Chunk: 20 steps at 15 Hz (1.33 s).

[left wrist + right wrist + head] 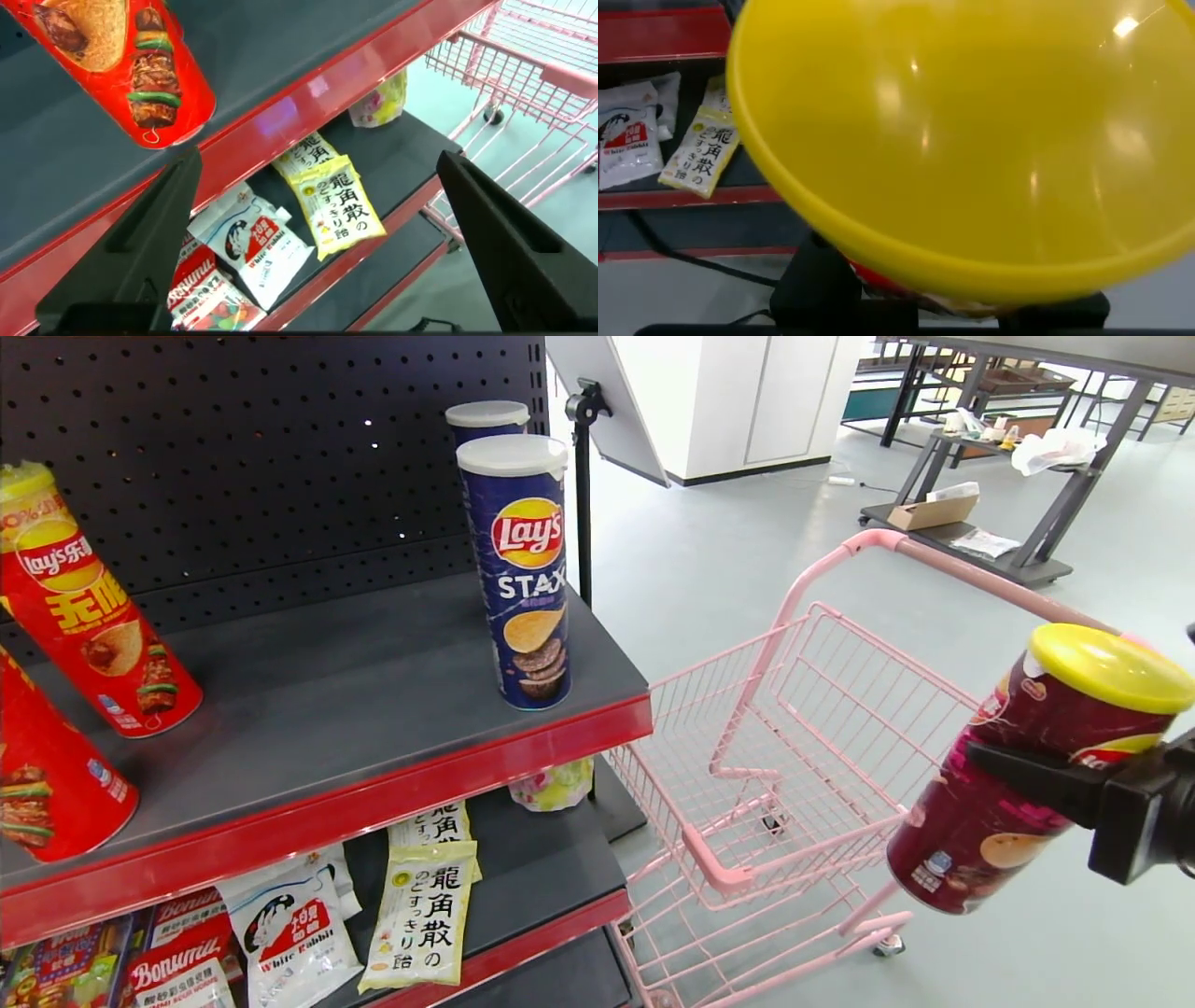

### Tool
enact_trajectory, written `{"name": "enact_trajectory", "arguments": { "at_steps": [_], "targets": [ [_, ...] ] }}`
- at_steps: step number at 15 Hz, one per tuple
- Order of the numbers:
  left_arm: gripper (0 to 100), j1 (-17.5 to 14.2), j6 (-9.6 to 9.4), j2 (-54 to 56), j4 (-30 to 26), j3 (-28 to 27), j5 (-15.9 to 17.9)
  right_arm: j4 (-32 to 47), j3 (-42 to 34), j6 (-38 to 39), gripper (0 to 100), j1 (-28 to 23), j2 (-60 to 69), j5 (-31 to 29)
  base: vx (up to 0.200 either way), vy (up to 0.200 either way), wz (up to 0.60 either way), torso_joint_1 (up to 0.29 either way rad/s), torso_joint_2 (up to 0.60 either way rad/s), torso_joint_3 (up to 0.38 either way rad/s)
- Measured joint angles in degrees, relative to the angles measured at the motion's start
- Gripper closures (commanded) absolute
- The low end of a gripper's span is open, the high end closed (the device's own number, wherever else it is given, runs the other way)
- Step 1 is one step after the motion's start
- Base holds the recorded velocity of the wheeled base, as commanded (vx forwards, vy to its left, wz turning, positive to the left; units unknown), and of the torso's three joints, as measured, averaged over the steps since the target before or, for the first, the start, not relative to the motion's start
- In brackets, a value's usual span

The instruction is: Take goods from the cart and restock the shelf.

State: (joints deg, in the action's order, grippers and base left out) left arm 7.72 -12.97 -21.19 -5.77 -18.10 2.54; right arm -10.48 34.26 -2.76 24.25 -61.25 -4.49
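Observation:
My right gripper point(1018, 775) is shut on a maroon chips can point(990, 803) with a yellow lid point(1111, 667). It holds the can tilted in the air to the right of the pink cart point(794, 747). In the right wrist view the yellow lid point(971, 140) sits close to the camera above a dark finger point(817, 289). My left gripper point(318, 252) is open with nothing between its fingers, in front of the shelf's red front edge point(308, 93) and near a red chips can point(140, 65). The top shelf board point(355, 691) carries two blue cans point(518, 569) and two red cans point(93, 607).
The lower shelf point(541, 868) holds flat candy bags: a white one point(289, 924), a yellow-and-white one point(425, 915) and red packs at the left. A black stand pole point(583, 495) rises by the shelf's right end. Work tables stand on the open grey floor behind the cart.

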Motion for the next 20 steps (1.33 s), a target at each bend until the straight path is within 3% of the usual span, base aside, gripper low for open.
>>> {"name": "enact_trajectory", "arguments": {
  "at_steps": [4,8,16,20],
  "targets": [
    [0,0.0,-0.07,-0.5,0.0,0.0,-0.2,-0.2,-1.2,-2.0,100,-0.8,3.5,-0.1,-0.2,0.0,0.0,0.0,0.0,0.001],
    [0,0.1,-0.13,-0.5,0.0,0.1,0.0,-0.1,-2.3,-2.0,100,-1.0,4.6,-0.2,0.0,0.0,0.0,0.029,-0.09,-0.047],
    [0,0.1,-0.85,-0.3,0.1,0.0,0.0,-0.1,-2.3,-2.4,100,-1.6,4.7,0.5,0.0,0.0,0.0,0.191,-0.48,-0.295],
    [0,0.1,-0.9,-0.3,0.1,0.0,0.0,-0.1,-1.6,-2.8,100,-1.5,4.4,14.4,0.0,0.0,0.0,0.162,-0.38,-0.228]
  ]
}}
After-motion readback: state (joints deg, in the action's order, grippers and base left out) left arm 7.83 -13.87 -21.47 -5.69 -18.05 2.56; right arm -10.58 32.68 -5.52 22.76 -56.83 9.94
